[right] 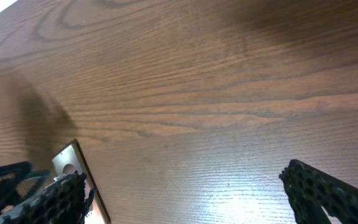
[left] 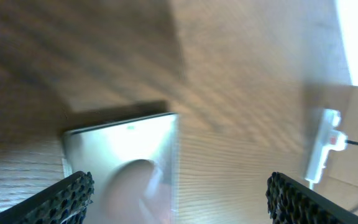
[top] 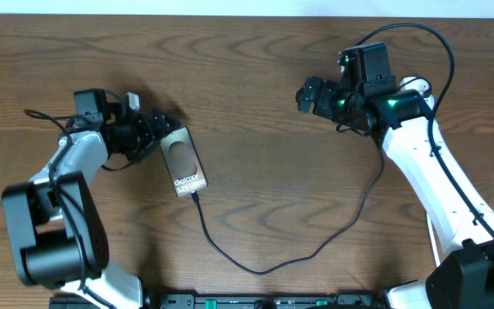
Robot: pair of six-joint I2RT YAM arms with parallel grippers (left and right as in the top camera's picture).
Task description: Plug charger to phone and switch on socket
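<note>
The bronze-brown phone lies flat on the wooden table, "Galaxy" lettering up. The black charger cable meets the phone's near end with its plug tip, then loops right and passes under the right arm. My left gripper is open at the phone's far end. In the left wrist view the phone lies below its left finger. The white socket strip with red marks shows far off; the overhead view hides it. My right gripper is open and empty above bare wood.
The phone's corner and the left gripper show at the lower left of the right wrist view. The table's far edge runs along the top of the overhead view. The arm bases stand at the near edge.
</note>
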